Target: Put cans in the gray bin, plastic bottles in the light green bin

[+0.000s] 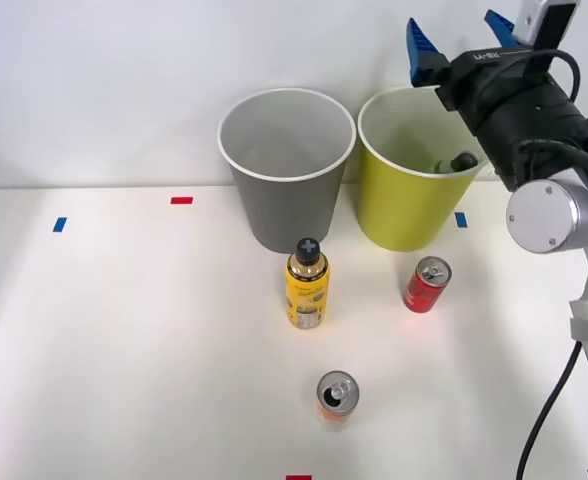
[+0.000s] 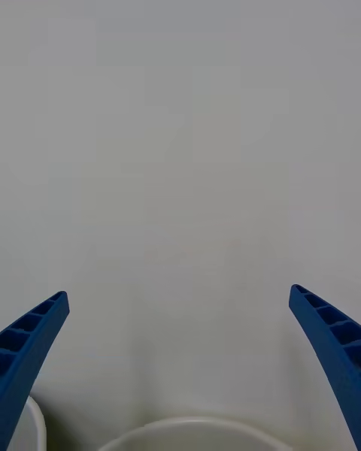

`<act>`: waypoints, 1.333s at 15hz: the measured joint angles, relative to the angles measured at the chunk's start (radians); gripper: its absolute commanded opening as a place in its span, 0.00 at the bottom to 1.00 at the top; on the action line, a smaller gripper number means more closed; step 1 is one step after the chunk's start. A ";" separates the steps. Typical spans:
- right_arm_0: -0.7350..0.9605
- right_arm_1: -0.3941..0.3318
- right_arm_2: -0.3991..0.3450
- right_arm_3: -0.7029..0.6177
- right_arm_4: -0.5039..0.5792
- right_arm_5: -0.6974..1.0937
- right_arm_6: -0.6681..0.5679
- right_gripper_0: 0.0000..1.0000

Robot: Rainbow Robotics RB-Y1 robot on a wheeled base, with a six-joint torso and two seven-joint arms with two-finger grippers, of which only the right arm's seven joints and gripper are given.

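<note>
The gray bin and the light green bin stand side by side at the back of the table. Inside the light green bin lies a green plastic bottle with a black cap, mostly hidden by the wall. A yellow bottle with a black cap stands upright in front of the gray bin. The red can stands in front of the light green bin, the orange can nearer the front edge. My right gripper hangs open and empty above the light green bin; in the wrist view the gripper faces the wall over a white bin rim.
Small blue tape marks and red tape marks lie on the white table. A pale wall rises right behind the bins. My arm's black and silver joints stand to the right of the light green bin.
</note>
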 measured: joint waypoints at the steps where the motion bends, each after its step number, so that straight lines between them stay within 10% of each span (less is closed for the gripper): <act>1: 0.043 -0.004 -0.002 -0.063 0.005 -0.001 0.006 1.00; 9: 0.486 0.004 -0.053 -0.474 0.017 -0.026 0.021 1.00; 20: 1.182 0.066 -0.050 -0.637 0.037 -0.493 0.043 1.00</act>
